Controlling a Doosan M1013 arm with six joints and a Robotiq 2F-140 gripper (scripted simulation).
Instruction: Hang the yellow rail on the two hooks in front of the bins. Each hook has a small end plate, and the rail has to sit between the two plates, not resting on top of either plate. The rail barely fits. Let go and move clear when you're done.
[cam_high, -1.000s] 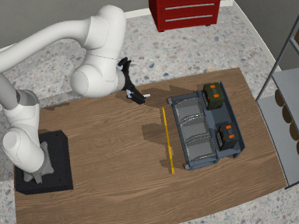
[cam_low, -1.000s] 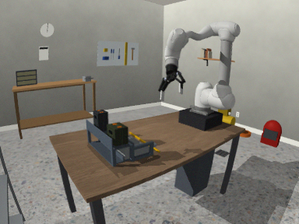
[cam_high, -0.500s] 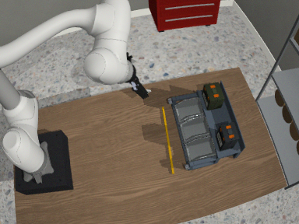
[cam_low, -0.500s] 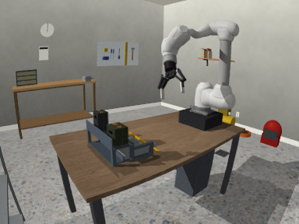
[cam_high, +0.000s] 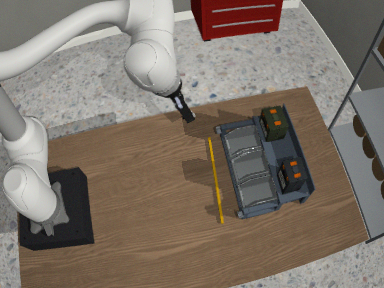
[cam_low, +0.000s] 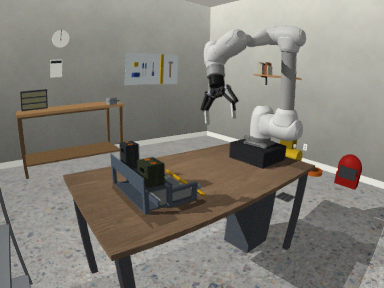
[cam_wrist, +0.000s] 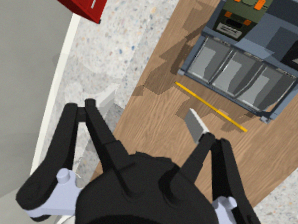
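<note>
The white arm (cam_low: 280, 60) rises from its black base (cam_high: 82, 230) at one end of the worktop (cam_high: 150, 200), bends at the elbow and reaches forward, wrist turned downward. The gripper (cam_low: 218, 114) hangs high above the worktop's edge, its black fingers spread fully apart with nothing between them.

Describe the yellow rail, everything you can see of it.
The yellow rail is a thin, straight, plain yellow bar with no visible markings. It lies flat on the wooden table, beside the open front of the grey bin rack and roughly parallel to it, about as long as the rack. It does not touch the rack's hooks. The open gripper hangs high above the table, well clear of it and holding nothing.
</note>
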